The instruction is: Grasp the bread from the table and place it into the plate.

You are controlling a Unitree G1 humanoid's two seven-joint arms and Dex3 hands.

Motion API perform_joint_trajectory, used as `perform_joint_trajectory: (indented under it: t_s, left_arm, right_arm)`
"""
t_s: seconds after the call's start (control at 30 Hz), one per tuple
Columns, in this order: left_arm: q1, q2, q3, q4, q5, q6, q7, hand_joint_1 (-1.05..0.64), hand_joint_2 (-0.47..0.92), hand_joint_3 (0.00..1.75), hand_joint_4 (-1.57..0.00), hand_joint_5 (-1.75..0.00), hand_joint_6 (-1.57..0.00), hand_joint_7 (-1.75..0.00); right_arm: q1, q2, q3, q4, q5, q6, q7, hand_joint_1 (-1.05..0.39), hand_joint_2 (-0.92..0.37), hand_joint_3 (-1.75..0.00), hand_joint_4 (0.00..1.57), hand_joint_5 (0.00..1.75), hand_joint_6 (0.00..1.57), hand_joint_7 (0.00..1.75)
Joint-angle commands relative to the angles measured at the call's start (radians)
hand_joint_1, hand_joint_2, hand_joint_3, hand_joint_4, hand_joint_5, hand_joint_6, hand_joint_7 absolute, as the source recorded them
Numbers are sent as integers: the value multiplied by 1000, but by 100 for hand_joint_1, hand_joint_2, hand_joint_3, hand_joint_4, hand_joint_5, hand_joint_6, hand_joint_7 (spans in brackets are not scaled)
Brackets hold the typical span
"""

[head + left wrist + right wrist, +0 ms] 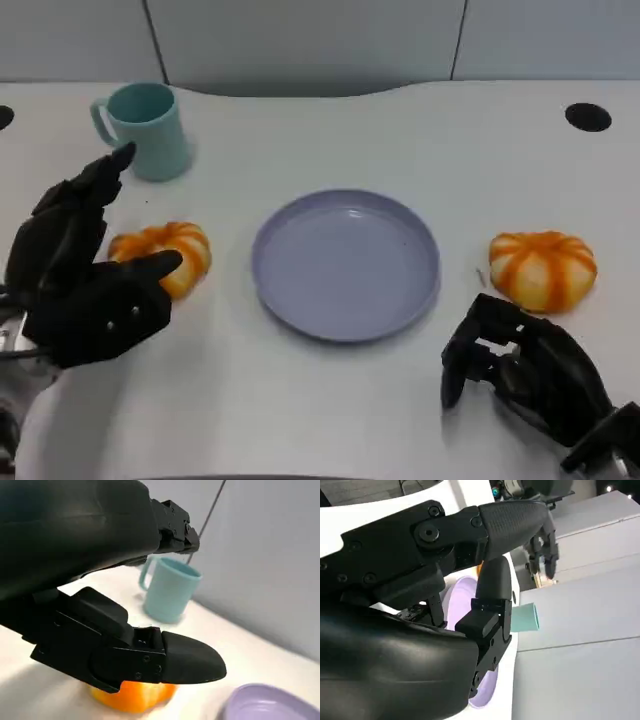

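Left hand [85, 275] low over white table [330, 410]; grey wall [300, 40] behind.

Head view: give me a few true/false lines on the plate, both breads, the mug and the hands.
1. The plate is empty. True.
2. The left hand is open beside the left bread. True.
3. The right hand holds the right bread. False: it holds nothing, and the bread lies on the table beyond it.
4. The mug lies on its side. False: it stands upright.
5. Both breads sit on the plate. False: one lies on each side of it, on the table.
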State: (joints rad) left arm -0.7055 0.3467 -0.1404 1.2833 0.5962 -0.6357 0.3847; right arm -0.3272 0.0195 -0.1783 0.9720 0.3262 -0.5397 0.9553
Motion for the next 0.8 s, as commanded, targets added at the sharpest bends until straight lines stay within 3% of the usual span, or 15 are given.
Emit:
perform_joint_trajectory:
  t_s: [0.03,0.4,0.53,0.8]
  left_arm:
    - [-35,-15,-36,41,-12,86,-21,-105,92,54,0,0,0,0]
    - [-54,-42,-89,72,-14,205,-18,-105,92,64,0,0,0,0]
    - [-87,-75,-120,86,4,277,-36,-105,92,64,0,0,0,0]
    - [-124,-111,-192,99,48,373,-45,-105,92,65,0,0,0,0]
  right_arm:
    - [6,-12,-12,-1,19,15,22,-73,-92,-20,69,161,62,129]
    - [25,-12,-16,-15,34,43,49,-70,-92,-23,64,165,59,120]
    - [34,-31,9,-50,-1,17,38,-71,-92,-26,59,174,54,131]
    - [55,-37,21,-91,-15,22,13,-72,-92,-25,62,175,52,136]
